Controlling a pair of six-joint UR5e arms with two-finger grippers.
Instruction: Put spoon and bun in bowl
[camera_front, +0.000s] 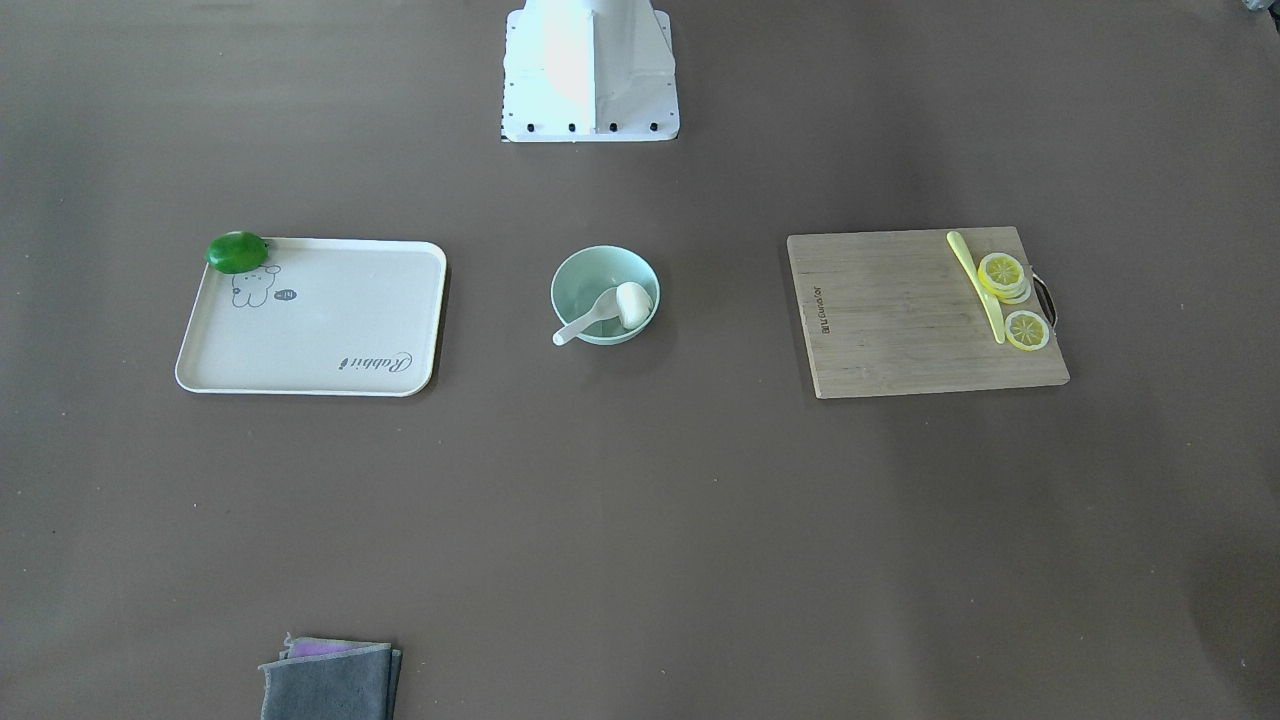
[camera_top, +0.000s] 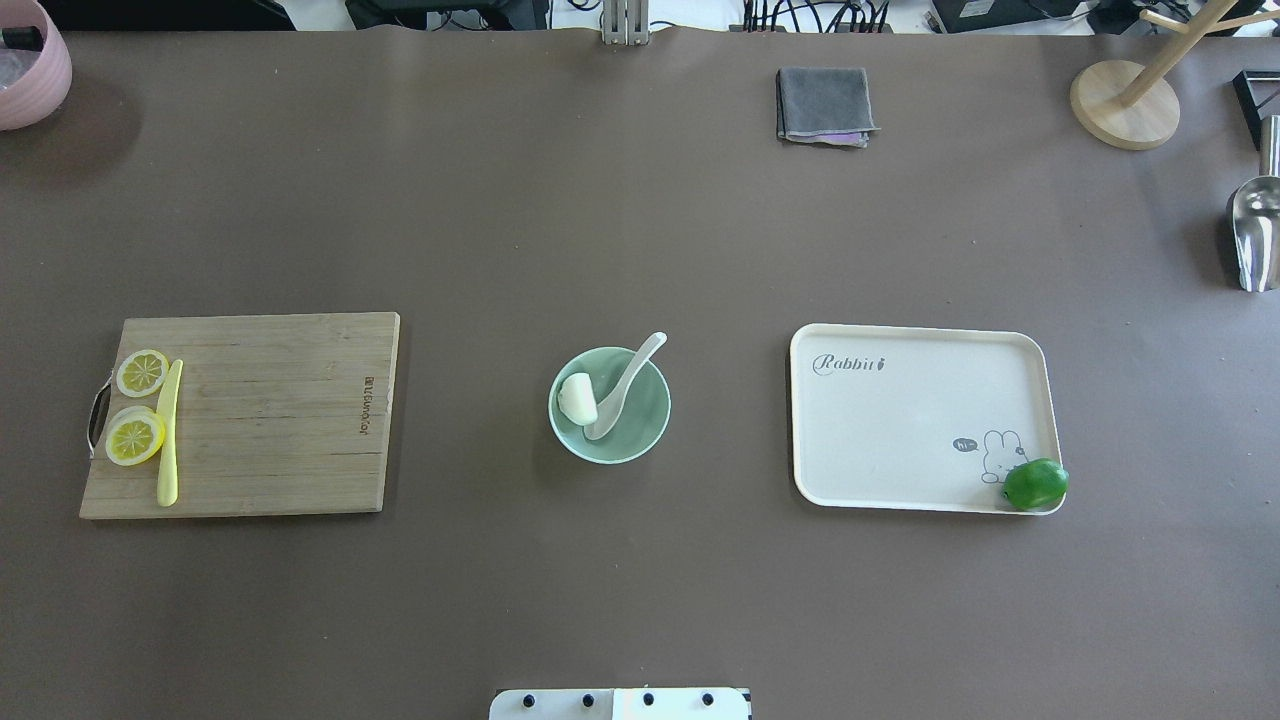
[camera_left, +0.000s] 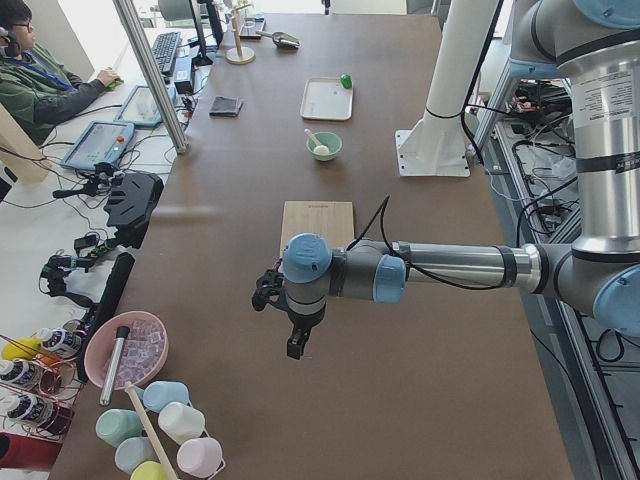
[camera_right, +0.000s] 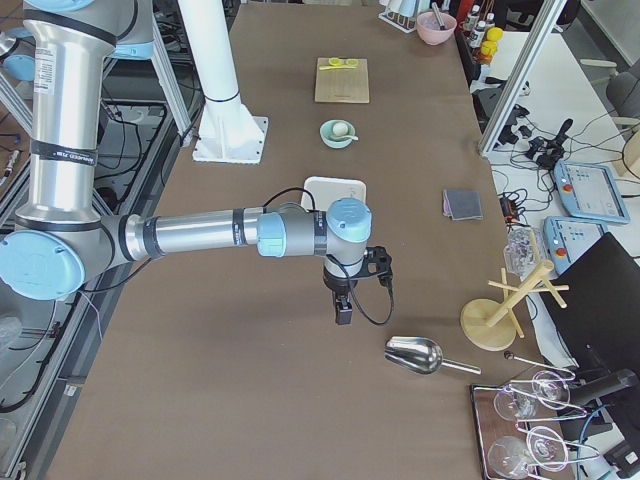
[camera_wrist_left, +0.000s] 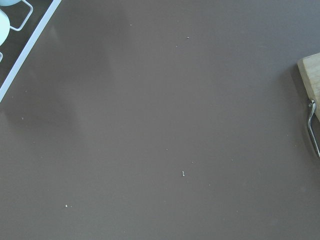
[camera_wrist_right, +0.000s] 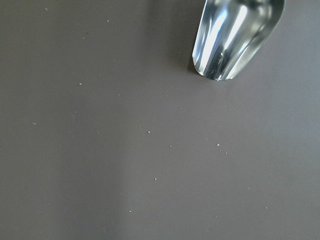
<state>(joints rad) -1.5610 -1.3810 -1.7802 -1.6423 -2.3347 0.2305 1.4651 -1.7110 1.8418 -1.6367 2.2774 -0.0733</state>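
We see the bun (camera_top: 577, 398) and the spoon (camera_top: 622, 385) lying in the bowl (camera_top: 642, 432) at mid-desk (camera_top: 600, 230), the spoon's handle over the rim. The left hand (camera_left: 296, 345) and right hand (camera_right: 343, 314) hang well apart from it; we cannot tell whether either is spread.

A long table (camera_top: 640, 230) covered in matte brown fills the scene. Along one side runs a white desk (camera_left: 40, 230) (holding a keyboard (camera_left: 165, 48) and a tablet (camera_left: 98, 145)), with a slanted aluminium post (camera_left: 150, 75) between them. The light is bright and even.
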